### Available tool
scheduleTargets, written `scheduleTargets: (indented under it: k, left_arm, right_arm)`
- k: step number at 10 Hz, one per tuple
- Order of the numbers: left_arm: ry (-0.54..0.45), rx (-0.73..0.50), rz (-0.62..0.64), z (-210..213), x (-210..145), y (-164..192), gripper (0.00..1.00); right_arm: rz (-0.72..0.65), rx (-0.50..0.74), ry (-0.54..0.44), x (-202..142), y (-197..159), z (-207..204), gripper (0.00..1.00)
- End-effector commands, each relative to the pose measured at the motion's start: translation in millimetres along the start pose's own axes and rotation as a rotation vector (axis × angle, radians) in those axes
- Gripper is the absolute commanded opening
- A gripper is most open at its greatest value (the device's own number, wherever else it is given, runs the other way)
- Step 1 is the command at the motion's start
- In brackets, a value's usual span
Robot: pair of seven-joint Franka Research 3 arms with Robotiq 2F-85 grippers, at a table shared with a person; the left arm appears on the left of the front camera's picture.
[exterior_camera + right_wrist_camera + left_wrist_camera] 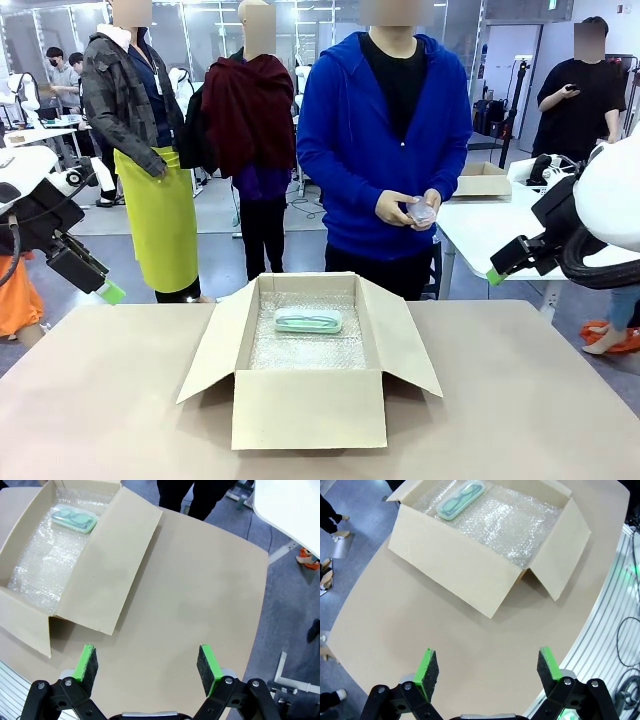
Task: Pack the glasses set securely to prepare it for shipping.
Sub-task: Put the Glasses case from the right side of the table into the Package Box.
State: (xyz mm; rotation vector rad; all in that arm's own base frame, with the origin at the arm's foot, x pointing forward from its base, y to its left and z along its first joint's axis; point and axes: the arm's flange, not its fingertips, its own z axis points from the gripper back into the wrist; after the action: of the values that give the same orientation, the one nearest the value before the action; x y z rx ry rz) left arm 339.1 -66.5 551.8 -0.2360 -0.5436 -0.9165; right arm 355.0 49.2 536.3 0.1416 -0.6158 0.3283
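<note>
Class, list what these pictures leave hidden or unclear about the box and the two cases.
Pale pink case: front view, small, partly covered by the person's hands.
Cardboard box floor: all views, bubble wrap covers it.
Mint green case: its underside, pressed into the bubble wrap.

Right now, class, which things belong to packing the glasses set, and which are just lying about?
Job: mint green case, wrapped case in the person's hands, cardboard box, bubble wrap.
Lying about: small box on the white table behind.
</note>
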Motion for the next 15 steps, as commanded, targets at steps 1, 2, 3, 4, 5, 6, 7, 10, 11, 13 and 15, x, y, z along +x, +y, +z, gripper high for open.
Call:
scheduleTargets:
  k: [1, 2, 3, 4, 5, 6, 7, 10, 11, 13, 15]
  left_arm:
    - [-0.018, -0.009, 0.004, 2.2, 0.7, 0.0, 1.0]
    - [-0.018, -0.009, 0.004, 2.2, 0.7, 0.0, 1.0]
    - [-0.018, -0.009, 0.004, 2.2, 0.7, 0.0, 1.0]
    - [-0.018, -0.009, 0.004, 2.2, 0.7, 0.0, 1.0]
    - [-0.018, -0.009, 0.004, 2.2, 0.7, 0.0, 1.0]
    - [-0.018, -0.009, 0.004, 2.2, 0.7, 0.0, 1.0]
    - [-0.018, -0.009, 0.004, 2.2, 0.7, 0.0, 1.0]
    - [-0.018, -0.009, 0.004, 2.2, 0.7, 0.0, 1.0]
    - [-0.018, -0.009, 0.004, 2.2, 0.7, 0.0, 1.0]
    - [-0.018, -0.009, 0.004, 2.2, 0.7, 0.0, 1.0]
    - [-0.018, -0.009, 0.004, 2.2, 0.7, 0.0, 1.0]
  right_arm:
    - [-0.016, -0.01, -0.001, 0.3, 2.1, -1.2, 1.0]
    - [-0.016, -0.01, -0.001, 0.3, 2.1, -1.2, 1.0]
    - [-0.016, -0.01, -0.001, 0.3, 2.1, -1.2, 1.0]
    - [-0.016, -0.01, -0.001, 0.3, 2.1, -1.2, 1.0]
    - [-0.016, -0.01, -0.001, 0.3, 2.1, -1.2, 1.0]
    - [-0.016, -0.01, -0.001, 0.3, 2.1, -1.2, 1.0]
    - [-0.016, -0.01, -0.001, 0.3, 2.1, -1.2, 1.0]
    - [-0.016, -0.01, -0.001, 0.3, 2.1, -1.2, 1.0]
    - [-0.016, -0.01, -0.001, 0.3, 2.1, -1.2, 1.0]
    - [-0.016, -0.01, -0.001, 0.3, 2.1, -1.2, 1.0]
    - [-0.016, -0.01, -0.001, 0.3, 2.1, -1.2, 1.0]
